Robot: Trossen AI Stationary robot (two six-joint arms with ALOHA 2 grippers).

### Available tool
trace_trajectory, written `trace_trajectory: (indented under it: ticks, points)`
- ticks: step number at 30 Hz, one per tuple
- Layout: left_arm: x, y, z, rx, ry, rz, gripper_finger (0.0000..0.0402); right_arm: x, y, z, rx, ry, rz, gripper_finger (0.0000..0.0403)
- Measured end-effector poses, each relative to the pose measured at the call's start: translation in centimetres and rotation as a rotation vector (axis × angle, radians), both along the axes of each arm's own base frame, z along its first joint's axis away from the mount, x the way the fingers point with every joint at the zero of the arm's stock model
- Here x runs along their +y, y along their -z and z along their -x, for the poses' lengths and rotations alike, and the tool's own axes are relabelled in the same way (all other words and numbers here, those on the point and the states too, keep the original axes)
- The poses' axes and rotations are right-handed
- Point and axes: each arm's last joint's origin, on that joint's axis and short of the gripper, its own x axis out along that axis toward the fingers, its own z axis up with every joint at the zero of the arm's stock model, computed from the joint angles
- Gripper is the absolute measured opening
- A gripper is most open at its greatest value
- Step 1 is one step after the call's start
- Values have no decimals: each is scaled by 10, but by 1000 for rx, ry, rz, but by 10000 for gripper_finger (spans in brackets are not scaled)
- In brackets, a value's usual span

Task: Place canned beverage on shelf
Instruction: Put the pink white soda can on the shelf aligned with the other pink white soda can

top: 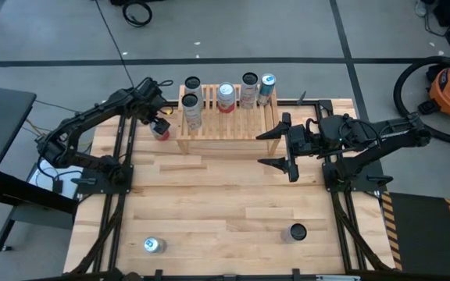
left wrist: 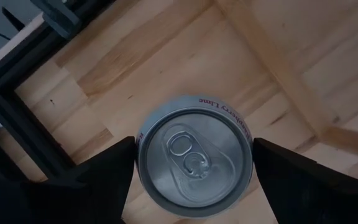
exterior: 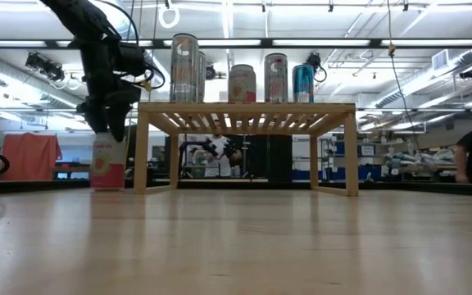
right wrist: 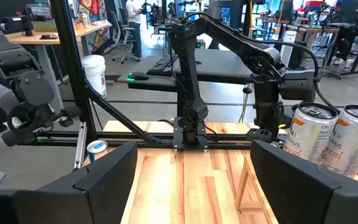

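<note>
A pink-and-white canned beverage stands upright on the table, just left of the shelf. Several cans stand on the shelf's slatted top. My left gripper points down over the pink can, open, one finger on each side of the can's top. My right gripper is raised to the right of the shelf, level and pointing toward the table's left edge. It is open with nothing between its fingers. My left gripper comes at the can from above, its fingers close beside the can's upper rim on two opposite sides. Whether they touch it I cannot tell. The can stands upright with its base on the table.
Two more cans stand near the table's near edge, one at the left and one at the right. Black frame rails run along both sides of the table. The middle of the table is bare wood.
</note>
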Motion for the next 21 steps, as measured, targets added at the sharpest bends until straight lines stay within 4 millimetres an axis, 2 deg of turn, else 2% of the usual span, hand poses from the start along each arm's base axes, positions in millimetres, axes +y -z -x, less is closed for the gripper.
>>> trace_trajectory:
  ticks: [4, 21]
  points:
    - [1, 0, -1, -25, -68, -4, 314, 0, 0, 0, 0, 0, 0, 323]
    - [-3, 0, 2, -25, -87, 60, 314, 0, 0, 0, 0, 0, 0, 323]
